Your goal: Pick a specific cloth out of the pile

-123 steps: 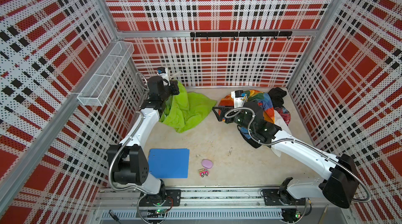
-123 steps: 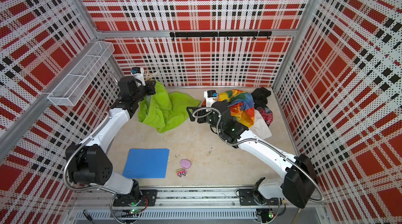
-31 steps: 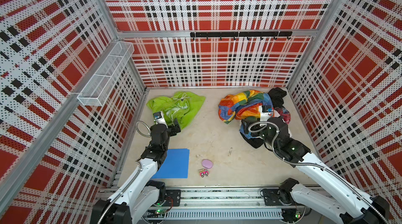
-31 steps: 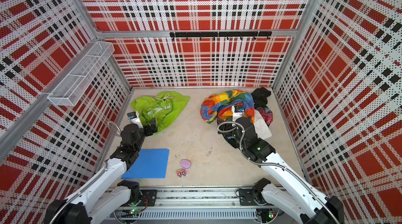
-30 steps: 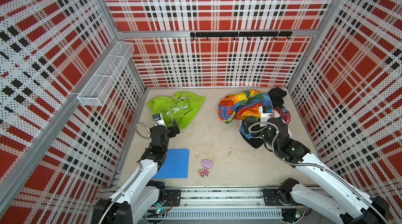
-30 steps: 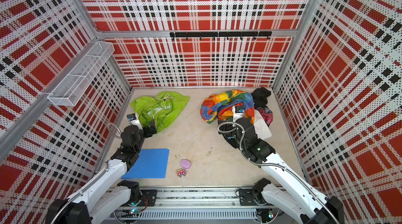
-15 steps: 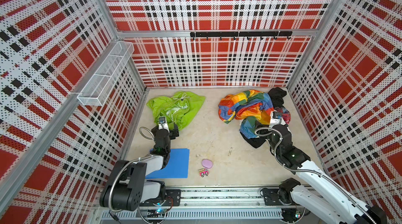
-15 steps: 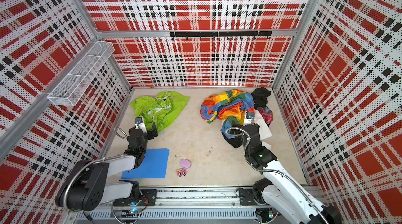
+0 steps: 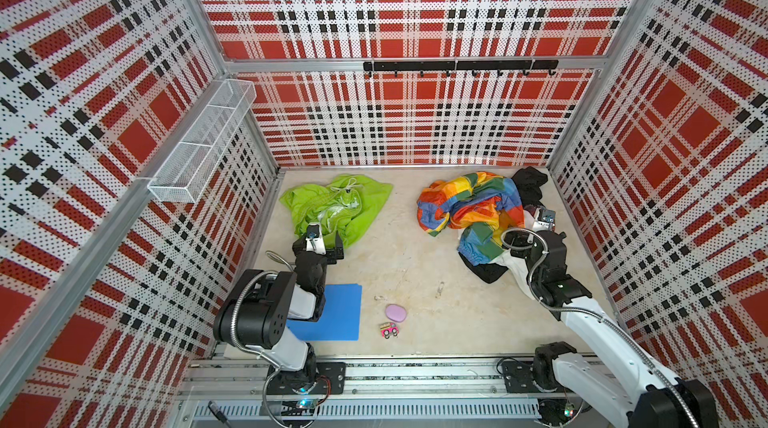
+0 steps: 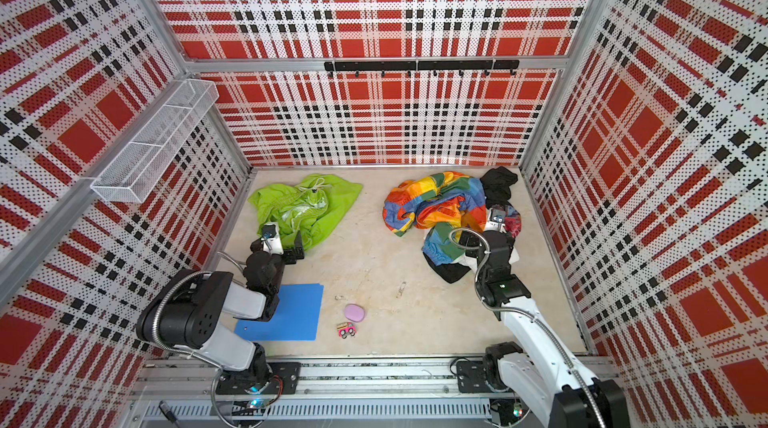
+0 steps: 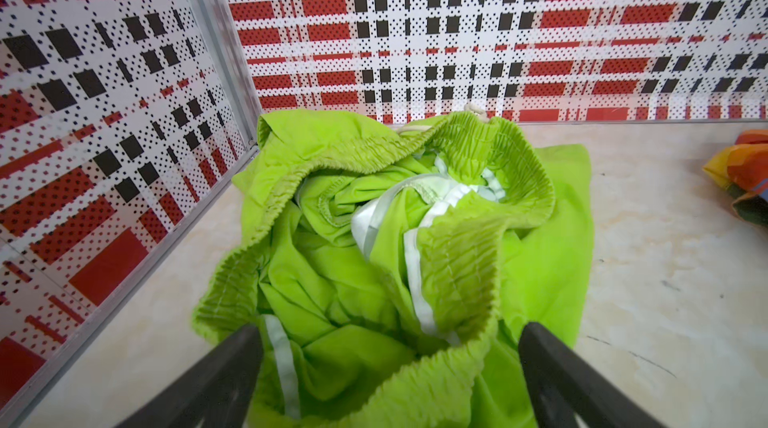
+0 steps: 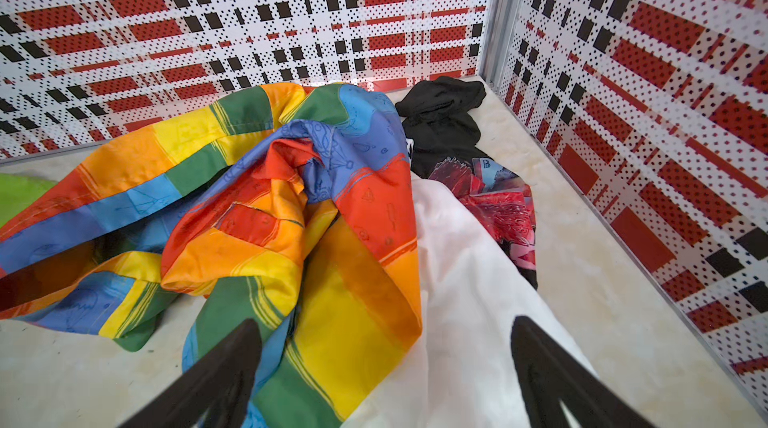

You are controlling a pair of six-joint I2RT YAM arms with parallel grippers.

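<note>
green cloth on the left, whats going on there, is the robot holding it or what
Nothing is held right now. The lime-green fabric garment with the gathered waistband lies crumpled on the floor, apart from the heap of rainbow, white and black garments. The left gripper is open at the green garment's near edge; the right gripper is open at the heap's near edge. The cloth looks already picked out.
</note>
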